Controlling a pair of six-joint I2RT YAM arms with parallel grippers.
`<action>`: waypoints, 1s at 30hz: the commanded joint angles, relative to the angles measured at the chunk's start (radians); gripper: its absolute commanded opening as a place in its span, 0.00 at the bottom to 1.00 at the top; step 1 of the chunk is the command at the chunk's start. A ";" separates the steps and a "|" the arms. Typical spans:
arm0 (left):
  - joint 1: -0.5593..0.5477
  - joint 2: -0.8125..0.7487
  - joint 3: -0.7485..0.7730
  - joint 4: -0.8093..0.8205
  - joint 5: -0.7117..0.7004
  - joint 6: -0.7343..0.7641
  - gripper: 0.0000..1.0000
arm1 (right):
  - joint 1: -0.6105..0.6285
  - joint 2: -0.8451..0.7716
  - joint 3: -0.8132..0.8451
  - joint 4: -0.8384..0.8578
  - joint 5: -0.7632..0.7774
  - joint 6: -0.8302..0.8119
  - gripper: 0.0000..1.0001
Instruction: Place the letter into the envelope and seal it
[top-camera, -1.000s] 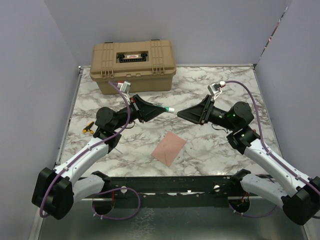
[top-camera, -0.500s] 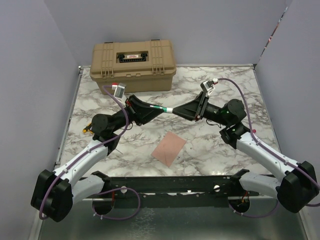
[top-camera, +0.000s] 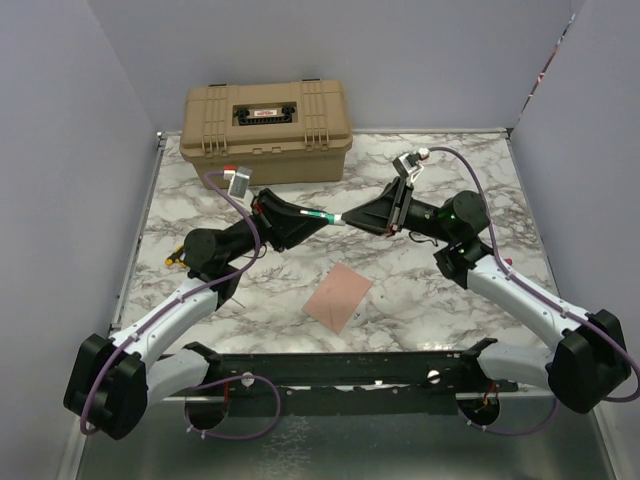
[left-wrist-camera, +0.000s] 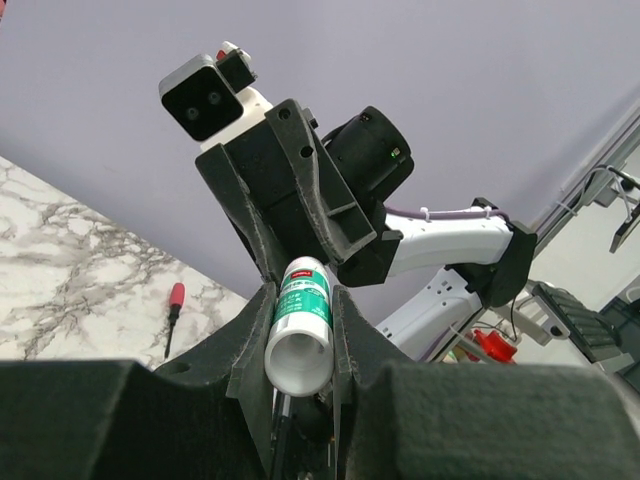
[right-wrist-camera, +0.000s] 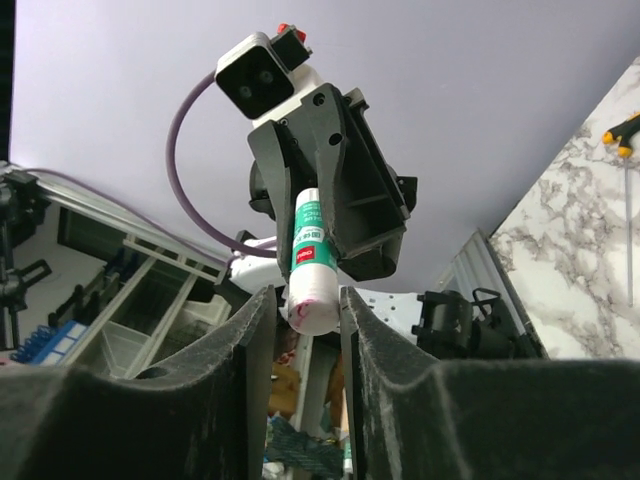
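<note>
The pinkish-brown envelope (top-camera: 338, 295) lies flat on the marble table (top-camera: 450, 290), near the front middle, with no gripper on it. The letter is out of view. Above the table my left gripper (top-camera: 322, 219) (left-wrist-camera: 303, 288) is shut on a white and green glue stick (top-camera: 331, 217) (left-wrist-camera: 303, 320), holding it by the body. My right gripper (top-camera: 350, 222) (right-wrist-camera: 305, 292) faces it, tip to tip. Its jaws stand on either side of the glue stick's (right-wrist-camera: 310, 265) free end, with a narrow gap still showing.
A tan toolbox (top-camera: 266, 133) stands shut at the back left. A yellow and black screwdriver (top-camera: 176, 255) lies by the left edge, and a red-handled one (left-wrist-camera: 175, 298) shows on the marble. Purple walls close in three sides.
My right gripper has moved left up to the glue stick's end and its jaws have narrowed around it. The left gripper has kept its hold, shifting slightly.
</note>
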 joint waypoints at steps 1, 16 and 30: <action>0.001 0.009 0.014 0.054 0.023 0.014 0.00 | 0.001 0.014 0.042 0.012 -0.050 -0.014 0.31; -0.027 0.065 0.031 0.074 0.043 -0.024 0.00 | 0.031 0.078 0.088 0.034 -0.106 -0.023 0.00; -0.090 0.129 0.044 0.065 0.093 -0.019 0.00 | 0.066 0.112 0.122 -0.177 -0.045 -0.143 0.00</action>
